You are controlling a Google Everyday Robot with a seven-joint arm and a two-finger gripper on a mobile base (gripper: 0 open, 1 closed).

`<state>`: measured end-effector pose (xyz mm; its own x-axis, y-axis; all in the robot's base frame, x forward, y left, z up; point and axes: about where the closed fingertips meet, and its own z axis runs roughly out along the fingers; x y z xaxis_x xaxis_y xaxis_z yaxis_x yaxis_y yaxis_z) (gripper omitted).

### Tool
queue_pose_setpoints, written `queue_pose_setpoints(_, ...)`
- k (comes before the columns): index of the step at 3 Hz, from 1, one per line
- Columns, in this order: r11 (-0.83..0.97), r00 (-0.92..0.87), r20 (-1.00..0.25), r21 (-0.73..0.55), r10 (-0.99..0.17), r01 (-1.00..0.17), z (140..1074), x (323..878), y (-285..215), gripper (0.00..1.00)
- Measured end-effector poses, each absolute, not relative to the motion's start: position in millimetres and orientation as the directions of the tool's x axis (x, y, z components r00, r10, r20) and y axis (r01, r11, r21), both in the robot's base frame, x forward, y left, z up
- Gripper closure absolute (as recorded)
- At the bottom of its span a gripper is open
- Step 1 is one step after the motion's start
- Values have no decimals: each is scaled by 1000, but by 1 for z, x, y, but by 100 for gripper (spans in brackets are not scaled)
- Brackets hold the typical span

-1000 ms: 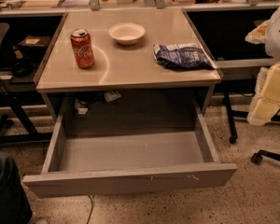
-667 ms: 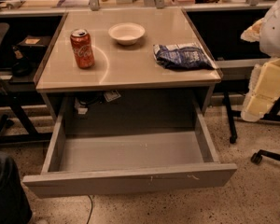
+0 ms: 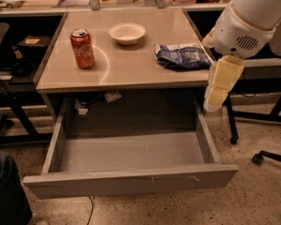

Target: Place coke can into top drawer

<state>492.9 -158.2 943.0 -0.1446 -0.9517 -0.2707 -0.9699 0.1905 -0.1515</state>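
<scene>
The red coke can (image 3: pixel 82 48) stands upright on the left part of the desk top (image 3: pixel 126 69). The top drawer (image 3: pixel 131 159) is pulled out wide below the desk, and its plain grey inside holds nothing. My gripper (image 3: pixel 219 90) hangs down from the white arm (image 3: pixel 250 20) at the desk's right front corner, above the drawer's right side wall. It is far to the right of the can and holds nothing that I can see.
A white bowl (image 3: pixel 127 33) sits at the back middle of the desk top. A blue crinkled bag (image 3: pixel 181 56) lies on the right, close to my gripper. Chair legs with castors (image 3: pixel 257 158) stand on the floor at the right. A dark shape (image 3: pixel 7 191) fills the lower left corner.
My arm has moved in from the right edge toward the desk's right front corner. The can, the bowl, the bag and the drawer have not moved.
</scene>
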Motion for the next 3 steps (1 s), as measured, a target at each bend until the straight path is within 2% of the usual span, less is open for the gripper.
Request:
queue_pose_setpoints(1,188,-143,-272,-147,-952,-971,940,495,-157,0)
queue_pose_setpoints(2,227,-169,-341,-139,-925,-964,936,504,-150,0)
queue_pose_setpoints(3,308,-223,-472,-111,-853,-945,935,535,-129,0)
